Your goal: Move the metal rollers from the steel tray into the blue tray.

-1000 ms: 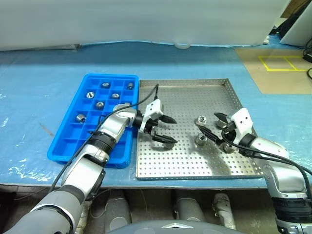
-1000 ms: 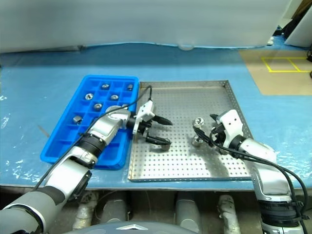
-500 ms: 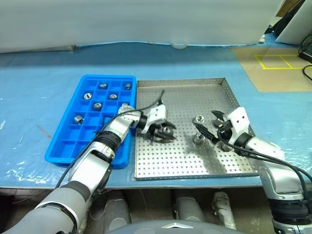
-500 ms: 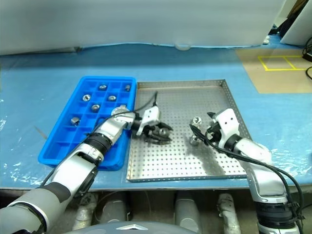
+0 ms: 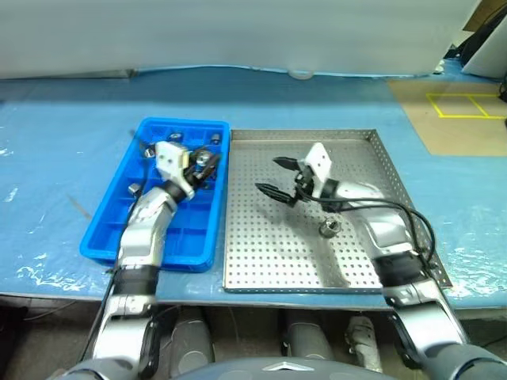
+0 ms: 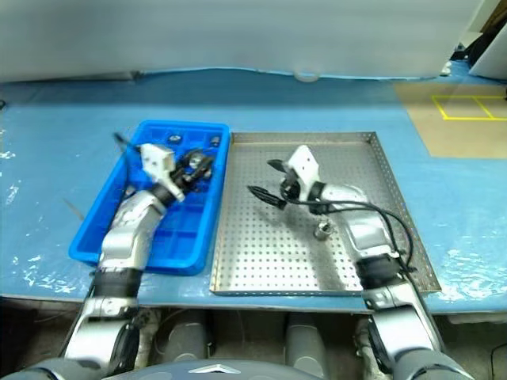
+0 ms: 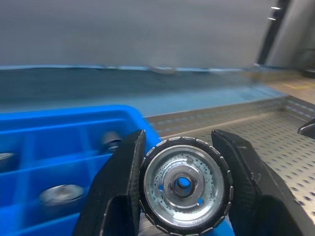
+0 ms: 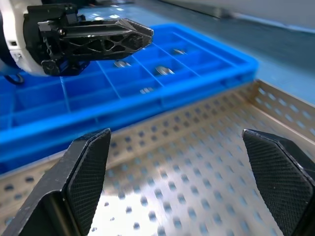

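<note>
A: Where is the left gripper [image 7: 183, 189]?
B: Over the blue tray [image 5: 111, 229], near the tray's far right corner. Its jaws are pinching a metal roller [image 7: 184, 185] between them, hollow centre facing the wrist camera.

A: And the right gripper [image 5: 276, 176]?
B: Above the steel tray [image 5: 372, 273], over the far left part of its perforated floor, close to the edge that touches the blue tray. Its jaws are spread wide with nothing between them.

A: Any rollers left in the steel tray?
B: One roller [image 5: 329, 228] sits on the perforated floor near the middle, toward the right edge, beside the right arm.

A: What's already in the blue tray?
B: Several rollers [image 8: 164, 71] lie in compartments along the far rows, one to a compartment. The left arm covers part of the grid, so I can't give an exact count; perhaps four or five.

A: How do the trays sit?
B: Side by side on the blue tabletop [image 5: 55, 142], long edges touching, blue tray on the left.
</note>
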